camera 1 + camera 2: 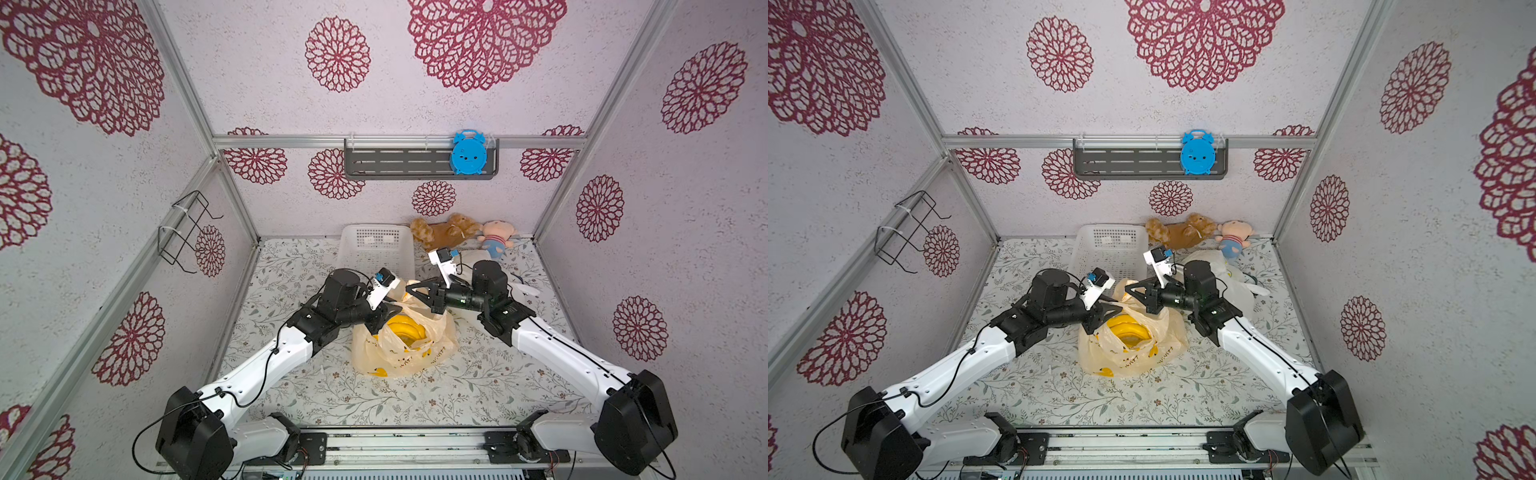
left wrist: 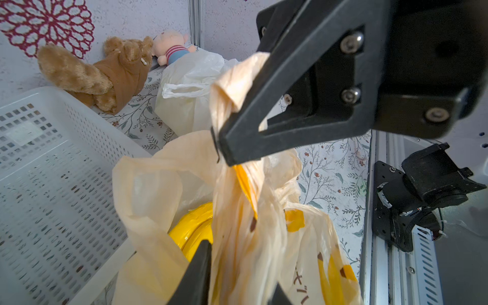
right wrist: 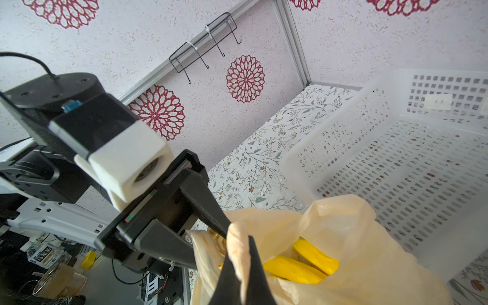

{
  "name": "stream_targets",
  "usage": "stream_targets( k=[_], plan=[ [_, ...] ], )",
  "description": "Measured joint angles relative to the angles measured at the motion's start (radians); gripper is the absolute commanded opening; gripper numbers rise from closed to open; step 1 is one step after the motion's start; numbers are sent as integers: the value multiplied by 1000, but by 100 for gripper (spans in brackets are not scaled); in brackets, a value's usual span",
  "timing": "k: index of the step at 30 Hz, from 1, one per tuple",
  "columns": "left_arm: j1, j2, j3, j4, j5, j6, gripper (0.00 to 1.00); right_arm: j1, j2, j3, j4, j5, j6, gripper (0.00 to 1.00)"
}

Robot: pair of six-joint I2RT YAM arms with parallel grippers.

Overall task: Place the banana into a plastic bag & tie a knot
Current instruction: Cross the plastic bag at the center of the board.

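Banana [image 1: 404,329] (bright yellow, perhaps a bunch) curves inside translucent bag [image 1: 444,338].

2 overhead views (near twins); 2 wrist views close on bag [image 2: 148,184].

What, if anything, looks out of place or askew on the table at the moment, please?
Nothing is spilled or broken. The teddy bear lies flopped over against the back wall beside the doll, and a spare white bag sits crumpled near them. The tan bag holding the banana is not yet knotted.
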Motion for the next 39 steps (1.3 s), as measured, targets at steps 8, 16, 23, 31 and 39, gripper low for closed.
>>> stream_targets(
  k=[8,16,23,31,39],
  plan=[
    [23,32,2,18,38,-27,0,-8,-32,-31,8,-32,-6,0],
    [20,31,-5,64,-23,-32,0,-7,-53,-78,-6,-140,-40,22],
    [-44,-8,-103,171,-164,46,0,-33,-125,-66,-105,-156,-100,41],
    [-55,-24,-166,275,-167,84,0,-161,-143,-24,-72,-83,5,49],
    [-55,-48,-192,340,-130,97,0,-166,52,78,-99,-111,61,59]
  ],
)
